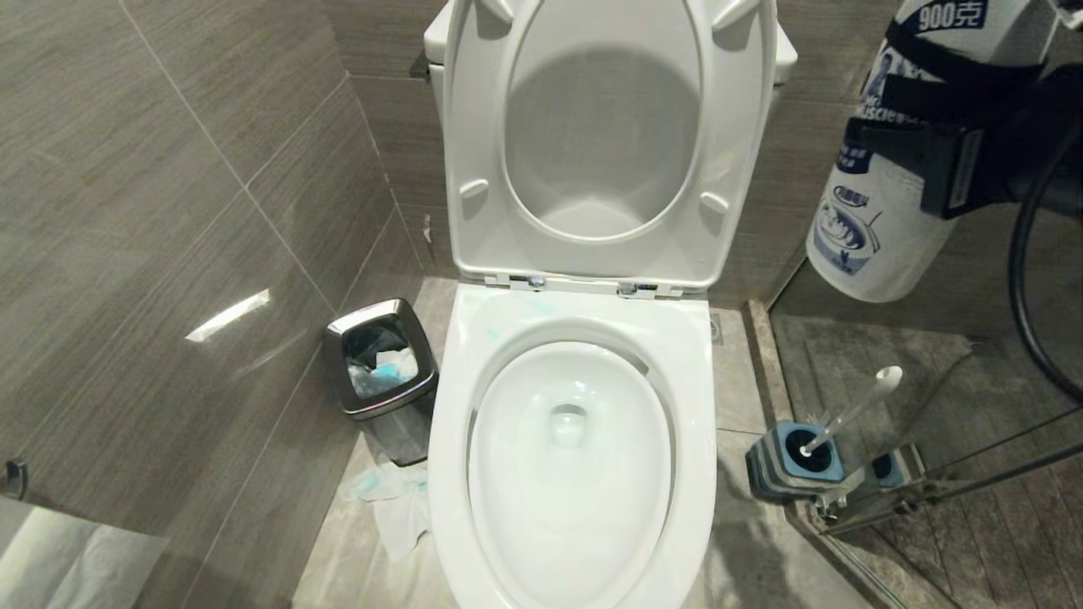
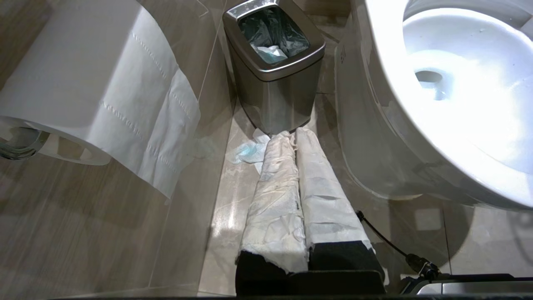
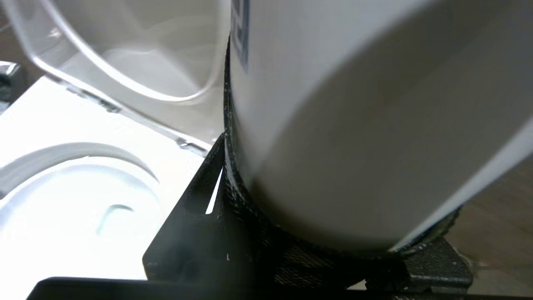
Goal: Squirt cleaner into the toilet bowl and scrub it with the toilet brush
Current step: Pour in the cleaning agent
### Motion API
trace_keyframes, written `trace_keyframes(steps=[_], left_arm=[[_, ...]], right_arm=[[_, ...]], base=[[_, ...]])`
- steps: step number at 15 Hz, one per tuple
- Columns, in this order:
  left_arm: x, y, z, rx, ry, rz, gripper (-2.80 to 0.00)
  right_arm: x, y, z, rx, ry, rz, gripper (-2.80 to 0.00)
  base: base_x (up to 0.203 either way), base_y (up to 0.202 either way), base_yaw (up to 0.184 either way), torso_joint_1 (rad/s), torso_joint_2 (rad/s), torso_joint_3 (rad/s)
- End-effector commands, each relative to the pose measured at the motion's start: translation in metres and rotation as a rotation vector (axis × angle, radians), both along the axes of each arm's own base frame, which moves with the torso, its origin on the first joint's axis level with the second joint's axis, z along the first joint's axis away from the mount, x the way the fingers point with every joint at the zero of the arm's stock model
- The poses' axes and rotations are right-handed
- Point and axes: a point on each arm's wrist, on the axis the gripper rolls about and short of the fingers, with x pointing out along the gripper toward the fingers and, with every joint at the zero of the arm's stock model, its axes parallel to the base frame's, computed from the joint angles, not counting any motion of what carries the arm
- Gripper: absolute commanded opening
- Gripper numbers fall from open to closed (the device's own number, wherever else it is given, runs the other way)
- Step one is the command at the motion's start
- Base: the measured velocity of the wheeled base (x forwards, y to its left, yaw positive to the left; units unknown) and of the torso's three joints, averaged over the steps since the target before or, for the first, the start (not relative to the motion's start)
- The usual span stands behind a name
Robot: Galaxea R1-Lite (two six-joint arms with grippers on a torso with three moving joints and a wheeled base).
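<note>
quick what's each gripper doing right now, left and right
Left gripper: shut, holding nothing, parked low beside the toilet bowl.
Right gripper: closed on the white cleaner bottle, held up right of the bowl.

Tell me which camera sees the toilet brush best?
The head view. There the toilet brush stands in its blue striped holder, on the floor beside the toilet bowl, white handle leaning. Neither wrist view shows the brush at all.

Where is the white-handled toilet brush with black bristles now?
In the head view, the toilet brush stands in its blue-and-grey striped holder on the floor, right of the white ceramic toilet bowl.
</note>
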Motion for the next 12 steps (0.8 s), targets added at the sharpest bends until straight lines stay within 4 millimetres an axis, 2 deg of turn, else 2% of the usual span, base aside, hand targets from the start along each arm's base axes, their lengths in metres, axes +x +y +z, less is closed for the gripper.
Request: trace_keyframes(steps=[1, 7, 12], left_arm=[[0.0, 0.0, 0.0, 0.0, 0.003, 0.001, -2.8], [0.0, 0.0, 0.0, 0.001, 0.001, 0.001, -2.8], [0.0, 0.0, 0.0, 0.003, 0.001, 0.001, -2.8]], right_arm=[[0.011, 0.015, -0.009, -0.02, 0.034, 0.019, -2.8], [0.018, 0.02, -0.01, -0.039, 0.038, 0.013, -2.8], [0.03, 0.034, -0.013, -0.175, 0.037, 0.008, -2.8]], base=[[0.0, 0.0, 0.0, 0.0, 0.0, 0.0], [0.0, 0.0, 0.0, 0.0, 0.0, 0.0], [0.0, 0.0, 0.0, 0.0, 0.0, 0.0]])
